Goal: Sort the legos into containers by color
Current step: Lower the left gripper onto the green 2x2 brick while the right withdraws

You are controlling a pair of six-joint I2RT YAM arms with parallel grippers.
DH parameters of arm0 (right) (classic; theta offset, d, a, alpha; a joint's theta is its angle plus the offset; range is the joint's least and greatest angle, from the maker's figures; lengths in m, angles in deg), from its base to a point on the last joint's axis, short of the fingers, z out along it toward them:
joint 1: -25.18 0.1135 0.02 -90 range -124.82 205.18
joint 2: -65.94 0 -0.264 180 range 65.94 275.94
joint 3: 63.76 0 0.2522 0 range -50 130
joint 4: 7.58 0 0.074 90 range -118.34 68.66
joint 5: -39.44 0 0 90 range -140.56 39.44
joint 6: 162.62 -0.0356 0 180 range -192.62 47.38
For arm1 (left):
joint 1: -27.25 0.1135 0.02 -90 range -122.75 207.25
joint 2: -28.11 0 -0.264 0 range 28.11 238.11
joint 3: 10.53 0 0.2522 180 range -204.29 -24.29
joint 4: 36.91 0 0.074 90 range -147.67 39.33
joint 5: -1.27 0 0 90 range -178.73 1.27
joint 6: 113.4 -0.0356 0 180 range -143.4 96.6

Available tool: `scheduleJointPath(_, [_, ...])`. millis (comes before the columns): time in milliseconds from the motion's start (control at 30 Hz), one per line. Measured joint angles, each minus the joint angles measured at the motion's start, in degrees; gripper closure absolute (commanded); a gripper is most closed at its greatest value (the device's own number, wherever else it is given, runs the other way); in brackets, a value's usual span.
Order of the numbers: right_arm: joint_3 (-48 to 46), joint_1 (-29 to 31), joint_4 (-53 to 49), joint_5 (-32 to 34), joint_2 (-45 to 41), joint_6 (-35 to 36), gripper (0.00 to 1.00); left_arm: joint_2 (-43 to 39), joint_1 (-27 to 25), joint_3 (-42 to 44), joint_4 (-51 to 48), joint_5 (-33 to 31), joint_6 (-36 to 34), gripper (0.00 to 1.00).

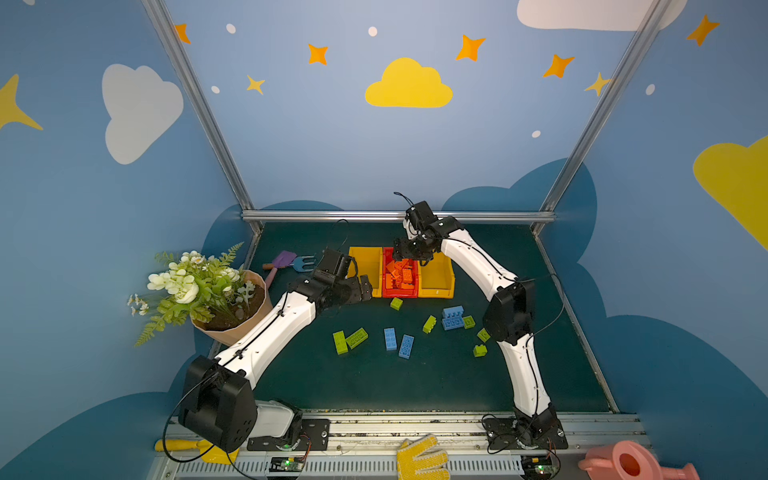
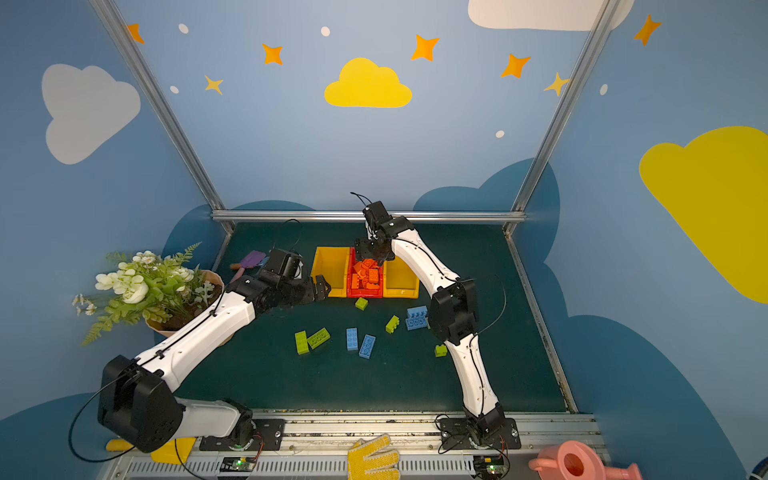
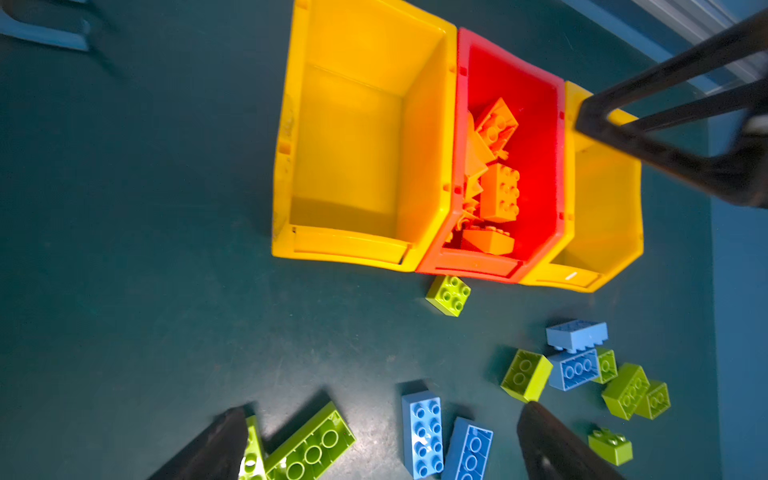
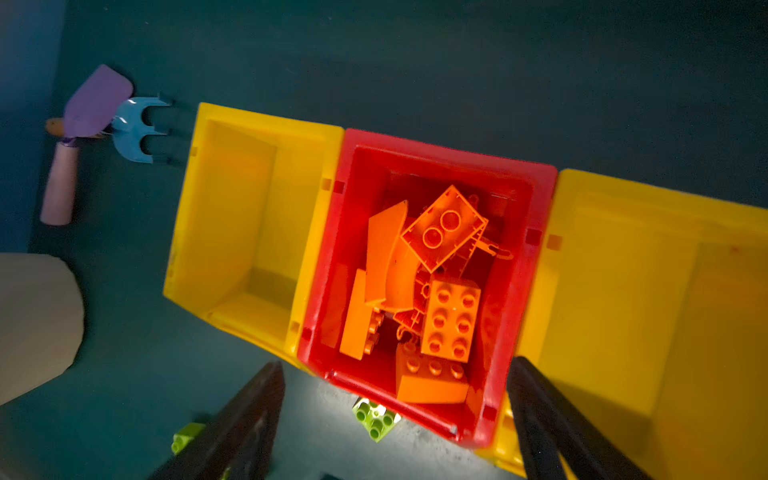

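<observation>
Nearest, on the robot's side of the red bin (image 1: 400,292), lime bricks (image 1: 356,337) and blue bricks (image 1: 390,338) lie loose on the mat. One lime brick (image 3: 449,295) sits just beside the bin's front wall. The left gripper (image 3: 382,411) hovers over the loose ones, jaws spread wide and empty.

Inside the red bin the orange bricks (image 4: 451,318) lie piled. The right gripper (image 4: 395,365) hangs above it, jaws apart, holding nothing. The yellow bins (image 3: 353,145) on either side of the red bin are empty.

The bricks look light, rigid and smooth-sided, so a pinch across the two long flat sides should hold best. Several touch neighbours, which may crowd a finger.

The dark green mat (image 1: 374,382) looks flat and faintly grippy. Beyond the red bin rise blue walls (image 1: 332,145) painted with clouds and stars.
</observation>
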Motion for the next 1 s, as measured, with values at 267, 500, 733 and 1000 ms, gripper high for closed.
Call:
scheduleJointPath(267, [-28.61,1.79,2.01,3.32,-29.18,-2.54,0.07,-0.33,-1.64,5.73,2.58,4.11,0.48,0.00])
scheduleJointPath(500, [-55.54,1.46,4.37,5.31,-47.78,-9.07,0.07,-0.46,-7.58,6.23,3.39,4.20,0.46,0.00])
scheduleJointPath(733, [-65.31,-1.09,1.92,6.69,-60.92,-11.52,0.07,6.82,-12.79,4.04,5.51,-0.39,-1.01,0.00])
scheduleJointPath(1000, [-64.74,-6.38,-2.62,5.97,-68.04,-10.43,0.07,16.31,-15.37,2.71,13.66,-6.19,-4.37,0.06])
